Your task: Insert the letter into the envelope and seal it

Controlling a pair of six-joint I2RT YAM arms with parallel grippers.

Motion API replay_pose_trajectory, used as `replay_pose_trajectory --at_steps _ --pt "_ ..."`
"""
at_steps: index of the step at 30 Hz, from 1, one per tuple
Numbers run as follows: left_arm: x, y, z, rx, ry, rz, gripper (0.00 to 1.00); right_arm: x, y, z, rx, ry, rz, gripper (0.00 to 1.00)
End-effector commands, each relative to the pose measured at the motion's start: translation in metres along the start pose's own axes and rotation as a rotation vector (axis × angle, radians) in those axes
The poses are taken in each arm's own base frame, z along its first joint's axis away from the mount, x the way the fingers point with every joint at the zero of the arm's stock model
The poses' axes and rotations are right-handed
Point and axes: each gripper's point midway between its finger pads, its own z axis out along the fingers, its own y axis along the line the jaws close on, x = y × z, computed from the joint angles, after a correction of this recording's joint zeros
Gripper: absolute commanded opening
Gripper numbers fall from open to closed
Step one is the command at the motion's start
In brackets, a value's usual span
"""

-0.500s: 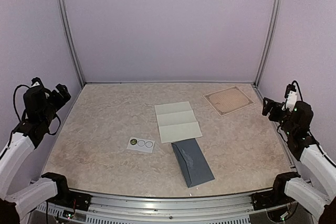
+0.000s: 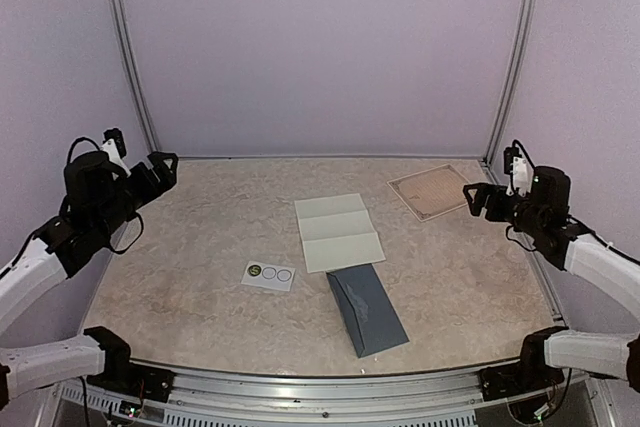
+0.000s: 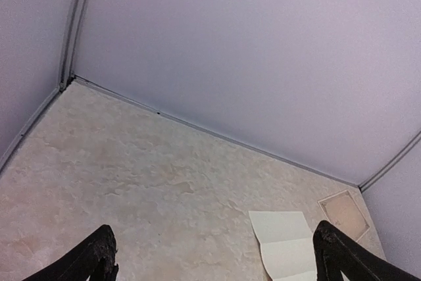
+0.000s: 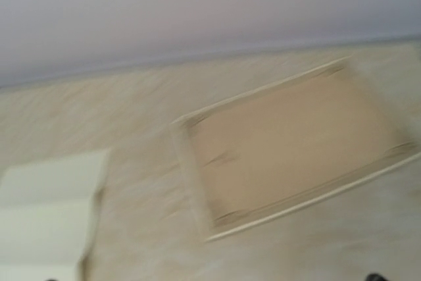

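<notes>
Both arms have swung in from frame L & R edges over the worktop (image 2: 200, 237). Left claw (image 2: 165, 169) & right claw (image 2: 473, 199) are spread wide, empty. The envelope (image 2: 367, 309) lies lower centre, touching the letter (image 2: 338, 232) above it. Approach looks just begun; nothing gripped yet.

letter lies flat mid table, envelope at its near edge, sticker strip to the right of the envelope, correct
No: the sticker strip lies to the left of the envelope, not the right, as the top external view shows. The letter does lie flat mid table, with the envelope at its near edge.
</notes>
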Motion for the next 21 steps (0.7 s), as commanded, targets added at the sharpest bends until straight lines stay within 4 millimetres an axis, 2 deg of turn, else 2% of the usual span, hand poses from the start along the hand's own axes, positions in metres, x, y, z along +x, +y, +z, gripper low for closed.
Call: replay_pose_trajectory --at_steps 1,3,4,6,7,10,11,14,17,21 --pt "0.024 -0.068 0.022 0.153 0.065 -0.019 0.99 0.016 0.048 0.025 -0.14 0.102 0.046 0.97" --pt "0.042 -0.093 0.038 0.207 0.119 -0.027 0.99 0.026 0.068 0.041 -0.222 0.147 0.079 0.96" --pt "0.058 -0.104 0.051 0.238 0.165 -0.035 0.99 0.03 0.076 0.048 -0.259 0.165 0.11 0.95" --pt "0.079 -0.121 0.065 0.286 0.22 -0.076 0.97 0.038 0.091 0.066 -0.316 0.207 0.147 0.92" --pt "0.096 -0.128 0.075 0.303 0.26 -0.086 0.96 0.043 0.098 0.075 -0.328 0.23 0.149 0.91" --pt "0.126 -0.147 0.09 0.323 0.337 -0.099 0.89 0.064 0.116 0.104 -0.337 0.329 0.155 0.85" --pt "0.144 -0.147 0.098 0.316 0.378 -0.098 0.86 0.071 0.121 0.111 -0.349 0.358 0.165 0.83" --pt "0.181 -0.153 0.111 0.341 0.466 -0.144 0.8 0.092 0.129 0.132 -0.37 0.428 0.198 0.8" --pt "0.208 -0.161 0.118 0.366 0.543 -0.175 0.74 0.103 0.134 0.147 -0.383 0.474 0.219 0.78" --pt "0.249 -0.16 0.125 0.364 0.638 -0.204 0.72 0.117 0.141 0.163 -0.403 0.525 0.248 0.77"
